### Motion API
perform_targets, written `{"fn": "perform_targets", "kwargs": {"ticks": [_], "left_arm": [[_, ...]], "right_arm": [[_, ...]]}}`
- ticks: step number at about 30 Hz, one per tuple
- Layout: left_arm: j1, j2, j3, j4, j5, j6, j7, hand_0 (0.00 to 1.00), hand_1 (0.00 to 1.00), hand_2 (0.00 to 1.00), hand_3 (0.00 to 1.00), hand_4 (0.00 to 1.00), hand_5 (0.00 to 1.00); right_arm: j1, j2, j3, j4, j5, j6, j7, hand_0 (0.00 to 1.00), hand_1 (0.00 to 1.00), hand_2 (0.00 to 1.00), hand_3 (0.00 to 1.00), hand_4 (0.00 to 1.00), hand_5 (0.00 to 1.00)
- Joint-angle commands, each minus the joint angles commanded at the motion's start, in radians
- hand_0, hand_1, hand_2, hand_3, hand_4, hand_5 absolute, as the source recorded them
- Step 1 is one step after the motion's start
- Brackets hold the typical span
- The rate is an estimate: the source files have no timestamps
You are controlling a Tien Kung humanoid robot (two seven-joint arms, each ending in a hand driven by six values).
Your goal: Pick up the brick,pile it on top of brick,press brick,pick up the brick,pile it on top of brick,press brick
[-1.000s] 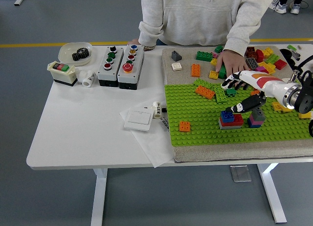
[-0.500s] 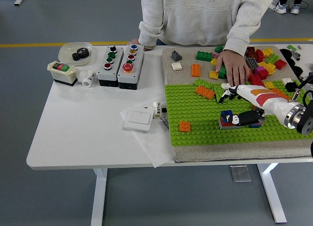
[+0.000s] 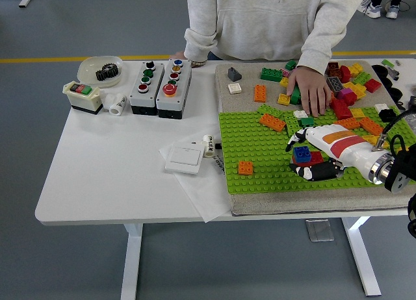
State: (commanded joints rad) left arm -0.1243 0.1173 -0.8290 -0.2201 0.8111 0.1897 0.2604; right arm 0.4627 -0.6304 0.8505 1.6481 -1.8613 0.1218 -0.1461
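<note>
A blue brick [image 3: 301, 153] sits on a red brick [image 3: 316, 158] on the green baseplate [image 3: 260, 147]. My right hand [image 3: 304, 156] lies low over this stack from the right. Its upper fingers [image 3: 296, 138] are just behind the blue brick and its black thumb [image 3: 312, 172] is in front, open around it. My palm hides the bricks to the right of the stack. The left arm is not in view. A person's hand [image 3: 311, 89] rests on loose bricks at the mat's far edge.
Loose orange bricks [image 3: 273, 122] [image 3: 246, 167] sit on the baseplate. A heap of coloured bricks [image 3: 351, 79] lies at the far right. Two button boxes [image 3: 159, 86], a white switch [image 3: 184, 158] and a bowl with a gear [image 3: 101, 69] stand to the left.
My right hand has dropped down and come toward the near edge, from hovering above the stacks to being held open around the blue-on-red stack. The person's hand has barely moved.
</note>
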Motion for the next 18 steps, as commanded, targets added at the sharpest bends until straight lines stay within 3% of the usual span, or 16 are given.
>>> {"fn": "perform_targets", "kwargs": {"ticks": [18], "left_arm": [[-0.003,0.000,0.002,0.000,-0.003,0.001,0.000,0.772,0.800,0.792,0.669,0.763,0.639]], "right_arm": [[0.014,0.018,-0.022,-0.060,-0.021,0.017,0.000,0.714,0.711,0.746,0.609,0.698,0.379]]}}
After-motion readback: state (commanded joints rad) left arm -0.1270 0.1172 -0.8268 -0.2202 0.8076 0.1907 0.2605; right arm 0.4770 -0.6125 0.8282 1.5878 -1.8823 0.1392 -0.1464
